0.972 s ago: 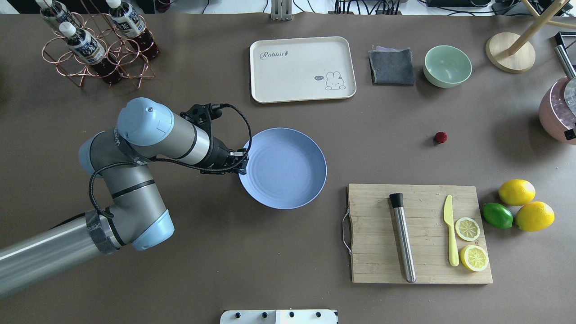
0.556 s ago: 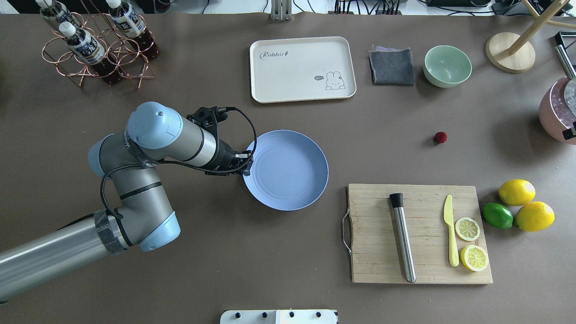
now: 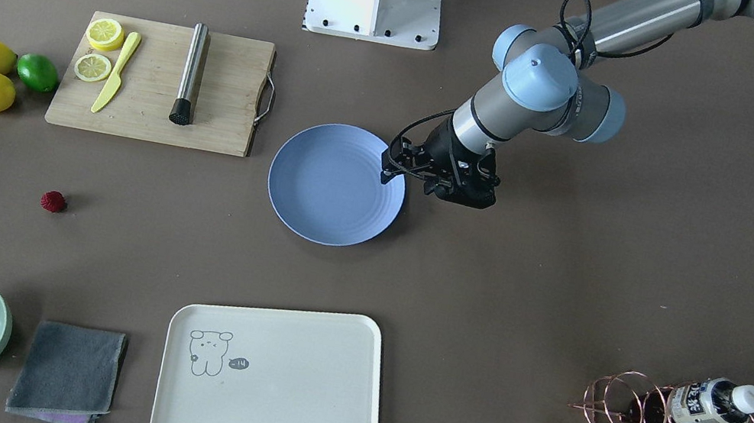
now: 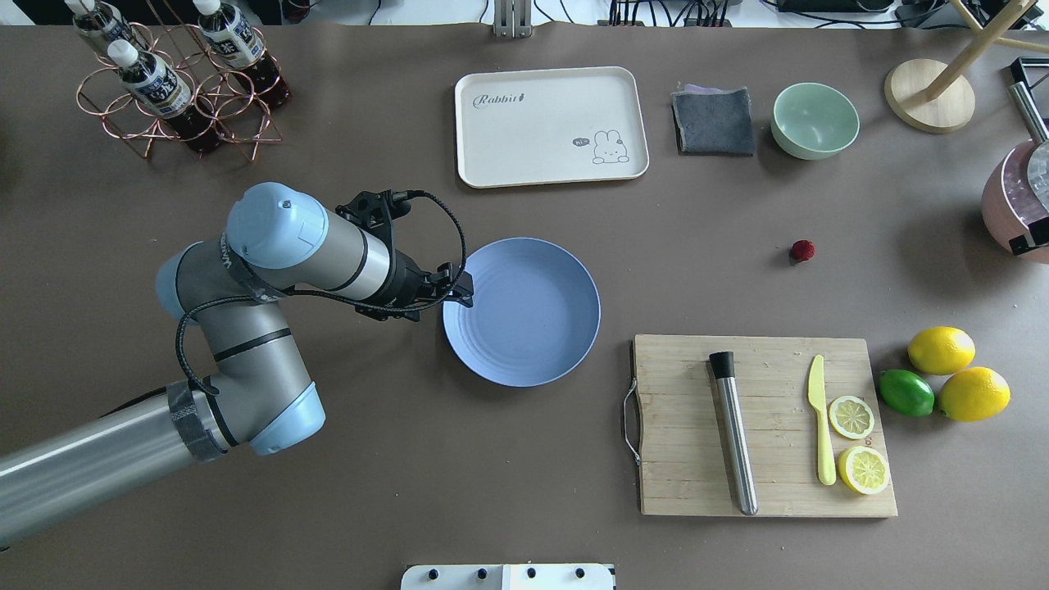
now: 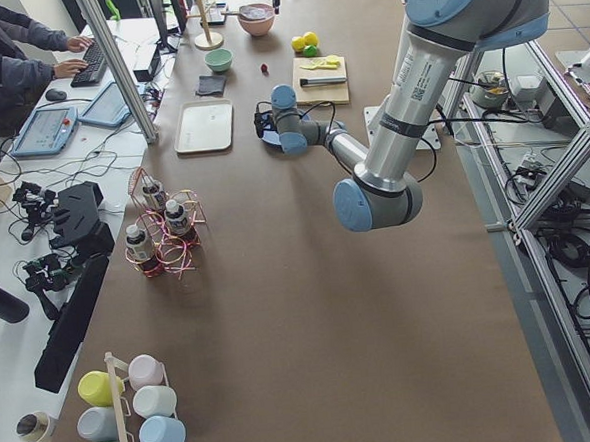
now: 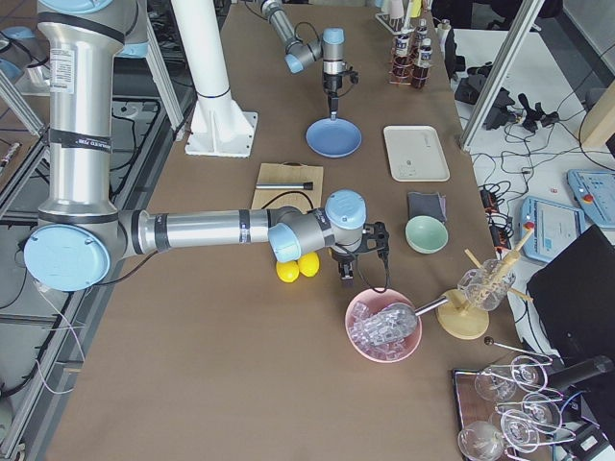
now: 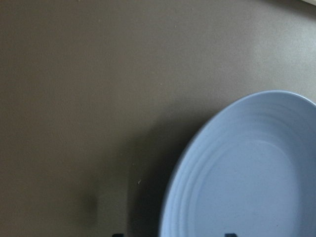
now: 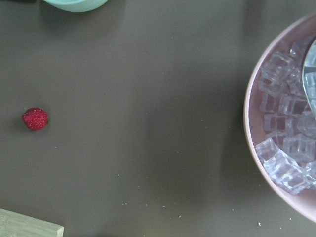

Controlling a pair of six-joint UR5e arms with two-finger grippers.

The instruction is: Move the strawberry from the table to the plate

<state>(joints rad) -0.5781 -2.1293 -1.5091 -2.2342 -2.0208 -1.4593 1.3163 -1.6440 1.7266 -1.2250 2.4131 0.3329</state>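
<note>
While the strawberry lies on the worktop, well apart from the plate, the left tool sits at that plate's rim
It stands wide, gripping nothing; the right tool hangs beside the pink ice bowl, wide open
</note>
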